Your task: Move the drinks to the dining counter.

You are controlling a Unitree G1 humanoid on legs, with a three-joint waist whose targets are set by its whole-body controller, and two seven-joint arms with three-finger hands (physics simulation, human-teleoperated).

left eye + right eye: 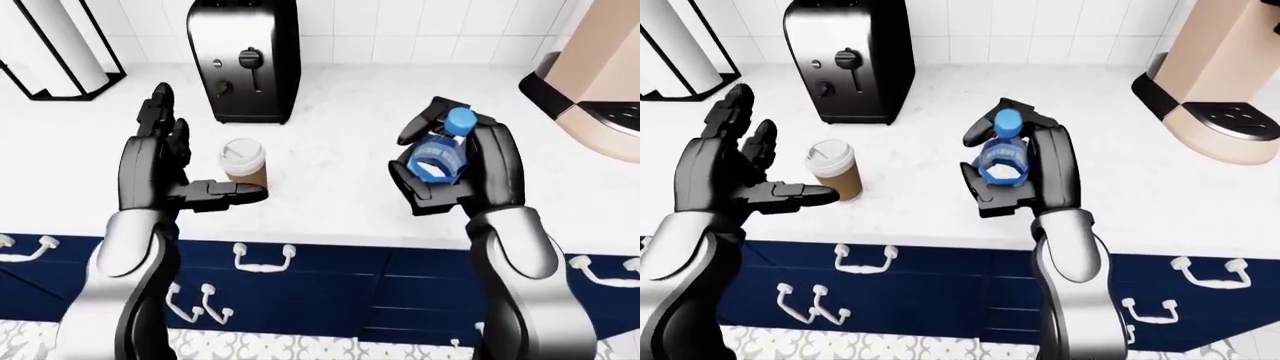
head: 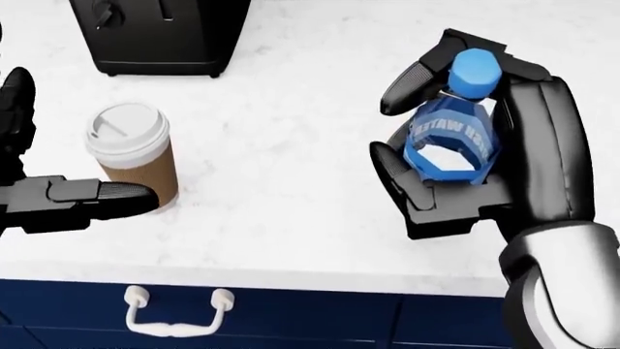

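Over the white tabletop [image 2: 291, 218], my right hand [image 2: 485, 167] gripped the water bottle [image 2: 451, 134]; my left hand [image 1: 160, 172] stood open.
Coffee cup [image 2: 131, 149] sat beside its thumb; I judged a careless sweep could topple it.

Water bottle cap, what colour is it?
Blue; the cap on the water bottle shows best in the head view.
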